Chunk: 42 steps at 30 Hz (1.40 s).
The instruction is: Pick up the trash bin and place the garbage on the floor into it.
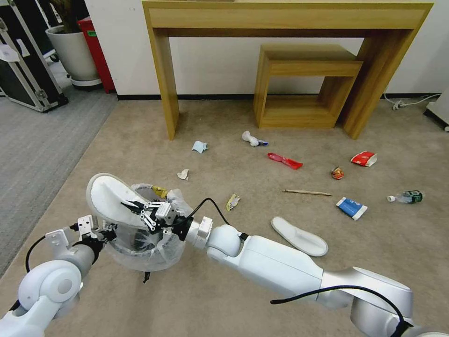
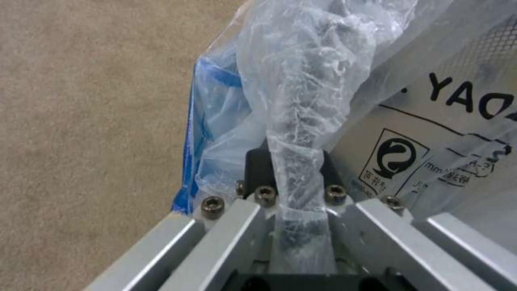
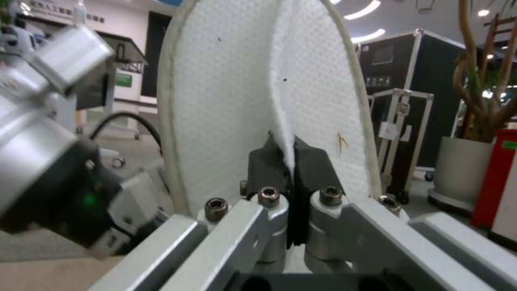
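The trash bin (image 1: 140,258), dark with a crinkly clear bag over its rim, hangs just above the carpet at lower left. My left gripper (image 1: 111,231) is shut on its bagged rim (image 2: 295,121), seen close in the left wrist view (image 2: 293,161). My right gripper (image 1: 129,205) is shut on a white slipper (image 1: 106,195), which stands tilted over the bin's mouth with its far end sticking out above the rim. The right wrist view shows the pads (image 3: 309,161) pinching the slipper's upper (image 3: 226,101). More garbage lies on the floor: a second slipper (image 1: 299,236), a blue-white carton (image 1: 351,207), a stick (image 1: 306,192), a bottle (image 1: 407,197).
Farther off lie a red wrapper (image 1: 285,161), a red-white cup (image 1: 364,158), crumpled paper (image 1: 252,138), a pale blue scrap (image 1: 199,146) and a yellow wrapper (image 1: 232,201). A wooden console table (image 1: 163,75) with a smaller one (image 1: 299,89) under it stands at the wall. A plant pot (image 1: 72,54) is at far left.
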Available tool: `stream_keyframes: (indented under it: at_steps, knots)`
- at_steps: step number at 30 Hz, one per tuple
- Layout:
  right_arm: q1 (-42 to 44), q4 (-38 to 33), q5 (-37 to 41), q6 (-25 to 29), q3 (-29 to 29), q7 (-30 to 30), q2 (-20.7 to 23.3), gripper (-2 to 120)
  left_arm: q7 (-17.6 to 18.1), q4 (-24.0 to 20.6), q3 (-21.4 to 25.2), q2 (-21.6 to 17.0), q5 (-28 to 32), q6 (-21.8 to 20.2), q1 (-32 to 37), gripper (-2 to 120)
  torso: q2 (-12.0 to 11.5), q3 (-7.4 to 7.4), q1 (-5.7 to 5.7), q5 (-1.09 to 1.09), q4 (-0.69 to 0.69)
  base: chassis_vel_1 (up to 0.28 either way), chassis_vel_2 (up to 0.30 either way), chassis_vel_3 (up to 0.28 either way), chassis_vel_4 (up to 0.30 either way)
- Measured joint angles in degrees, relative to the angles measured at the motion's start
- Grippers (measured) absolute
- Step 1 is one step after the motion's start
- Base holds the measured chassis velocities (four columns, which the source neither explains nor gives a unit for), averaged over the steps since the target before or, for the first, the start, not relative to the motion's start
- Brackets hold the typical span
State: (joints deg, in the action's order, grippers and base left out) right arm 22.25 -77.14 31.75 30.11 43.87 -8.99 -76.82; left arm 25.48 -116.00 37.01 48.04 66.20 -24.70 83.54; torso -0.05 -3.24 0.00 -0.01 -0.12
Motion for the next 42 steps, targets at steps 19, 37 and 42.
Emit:
stream_keyframes:
  at_steps: [19, 37, 42]
  knots:
    - [-0.96, 6.98, -4.53, 2.57, 2.39, 5.12, -3.55, 0, -0.17, -0.12, 0.04, 0.58, -0.29, 0.39, 0.16, 0, 0.00, 0.00, 0.00, 0.00, 0.00, 0.000, 0.000, 0.000, 0.000]
    - [-0.32, 2.88, -4.38, 0.50, 1.56, 5.59, -0.42, 52, -0.22, -0.29, 0.20, 0.31, -0.38, 0.60, 0.33, 0, 0.00, 0.00, 0.00, 0.01, 0.00, 0.000, 0.000, 0.000, 0.000]
    - [-0.25, -3.27, -1.38, -3.80, -1.13, 9.21, 2.64, 69, -0.21, -0.28, 0.34, 0.27, -0.47, 0.51, 0.39, 0, 0.00, 0.00, 0.00, 0.01, 0.01, 0.000, 0.000, 0.000, 0.000]
